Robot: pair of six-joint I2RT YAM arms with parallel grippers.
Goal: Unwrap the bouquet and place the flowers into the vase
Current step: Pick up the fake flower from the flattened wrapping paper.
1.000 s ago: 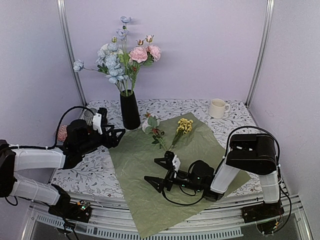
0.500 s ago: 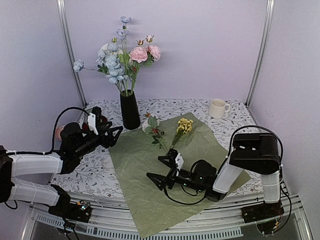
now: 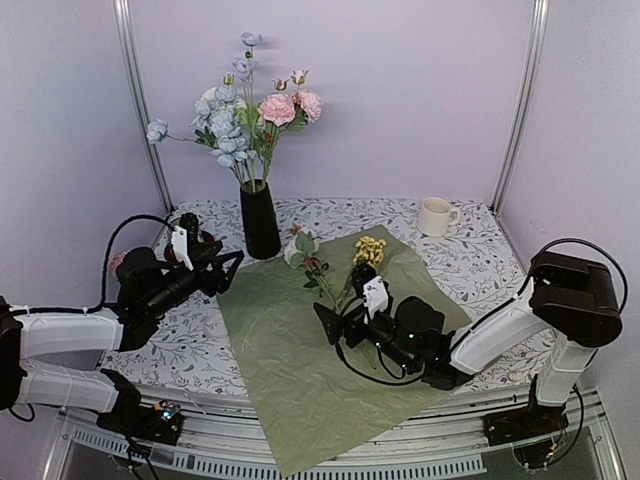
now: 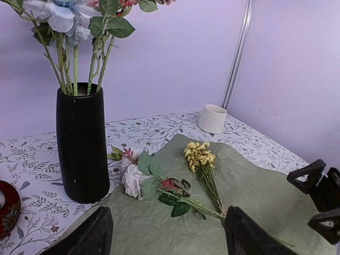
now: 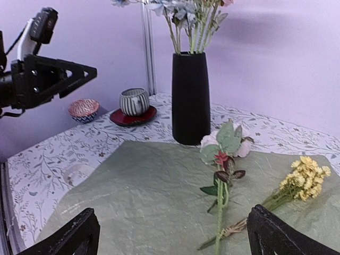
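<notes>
Here, your right gripper (image 3: 340, 295), jaws wide apart, hides the lower stems of the loose flowers (image 3: 318, 268) at mid-frame. It has slid up the crinkled olive paper (image 3: 290, 360) toward them in the last second. Your left gripper (image 3: 232, 272), fingers spread, hovers left of the matte black tapered vase (image 3: 259, 222), which holds most blooms.

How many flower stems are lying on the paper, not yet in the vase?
2. A white bloom with leaves lies near the vase; a yellow cluster lies beside it on the green paper. The reddish sprig between them may be separate.
</notes>
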